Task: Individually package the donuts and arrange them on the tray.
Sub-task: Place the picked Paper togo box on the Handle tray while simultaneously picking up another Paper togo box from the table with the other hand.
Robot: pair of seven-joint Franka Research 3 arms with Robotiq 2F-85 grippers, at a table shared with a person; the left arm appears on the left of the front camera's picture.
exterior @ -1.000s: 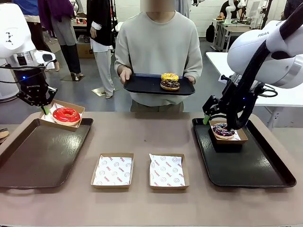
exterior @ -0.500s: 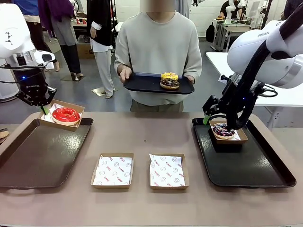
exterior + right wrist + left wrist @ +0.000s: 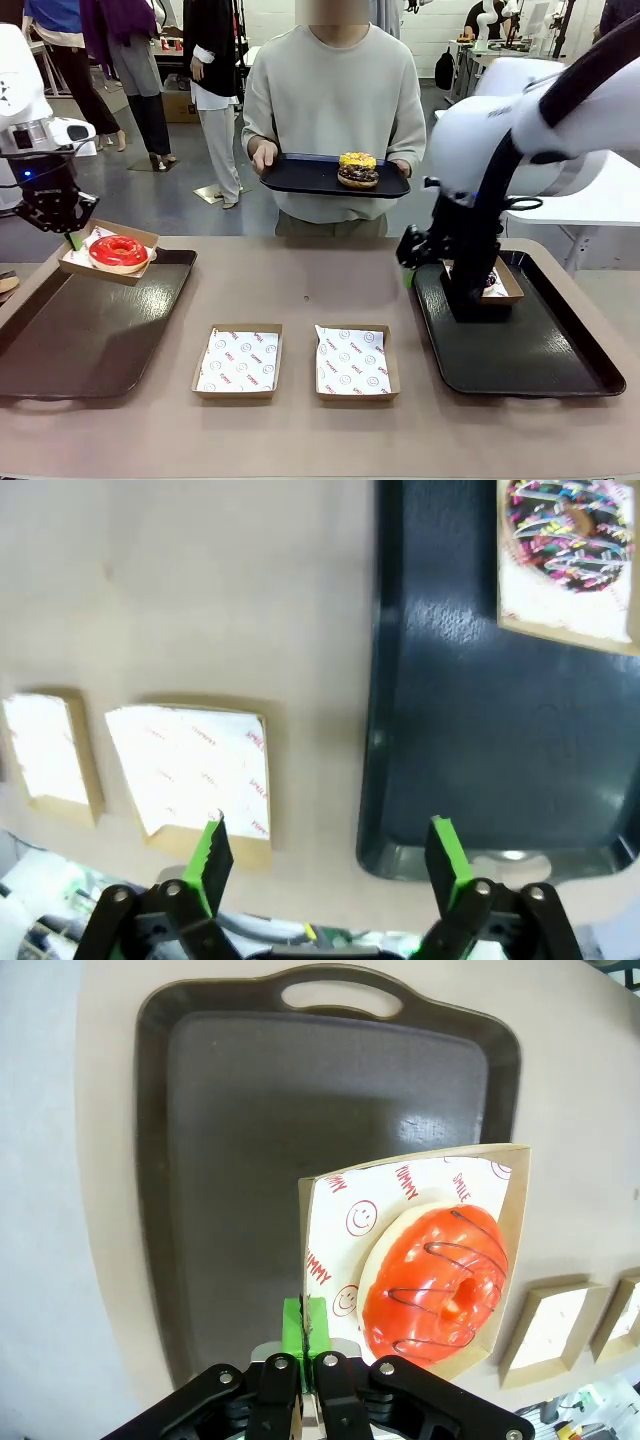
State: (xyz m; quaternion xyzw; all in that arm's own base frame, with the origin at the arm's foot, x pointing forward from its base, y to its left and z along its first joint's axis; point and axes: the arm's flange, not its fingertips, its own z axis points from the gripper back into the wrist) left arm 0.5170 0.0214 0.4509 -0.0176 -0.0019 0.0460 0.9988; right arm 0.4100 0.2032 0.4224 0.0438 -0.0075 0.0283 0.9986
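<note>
The tan surface [image 3: 300, 290] carries a left tray [image 3: 90, 330], a right tray [image 3: 530, 350] and, between them, two empty paper-lined boxes [image 3: 238, 360]; across it a person [image 3: 335, 90] holds a third tray [image 3: 300, 178] with the yellow donut [image 3: 358, 161] stacked on the chocolate donut [image 3: 358, 179]. The left claw [image 3: 308, 1325] is clenched on the rim of a lined box [image 3: 420, 1175] carrying the red donut [image 3: 435, 1280], held tilted over the left tray's far corner. The right claw [image 3: 330, 848] hangs released over the right tray's inner edge, and the sprinkled dark donut [image 3: 570, 530] sits boxed on that tray.
</note>
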